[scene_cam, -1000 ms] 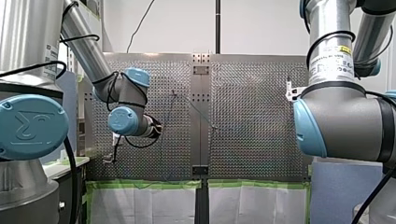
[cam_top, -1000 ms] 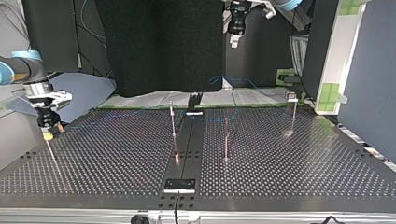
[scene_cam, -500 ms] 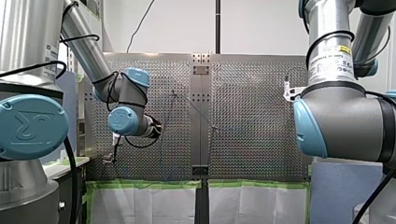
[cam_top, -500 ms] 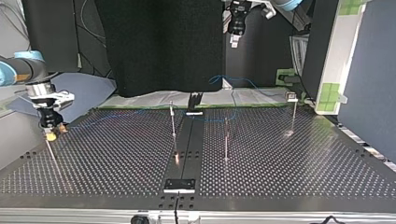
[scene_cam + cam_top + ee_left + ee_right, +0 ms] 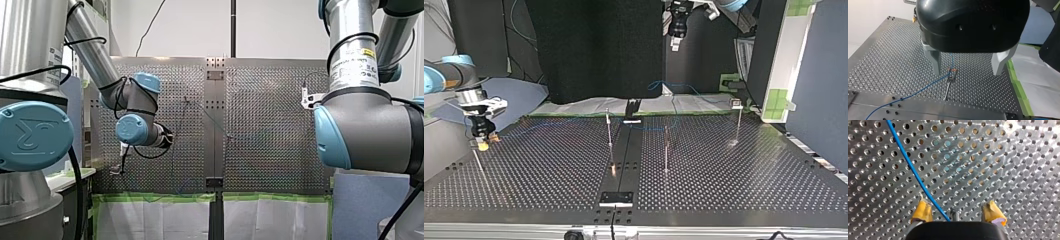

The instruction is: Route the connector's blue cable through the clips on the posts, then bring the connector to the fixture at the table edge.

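At the top view's left my right gripper (image 5: 482, 141) hangs low over the dark perforated metal table (image 5: 549, 165), right at the tip of a thin metal post (image 5: 478, 161). Its yellow pads (image 5: 923, 210) stand apart and clamp nothing. The thin blue cable (image 5: 913, 170) runs between them, close beside one pad, and the post's tip sits in the same gap. Further right, a second thin post (image 5: 609, 131) and a third thin post (image 5: 666, 149) rise near the table's middle. My left gripper (image 5: 968, 65) hangs high above the table's far side, grey fingers (image 5: 935, 62) spread wide and empty. Under it the blue cable passes through the clip on a slim clip post (image 5: 950, 80). The connector itself I cannot pick out.
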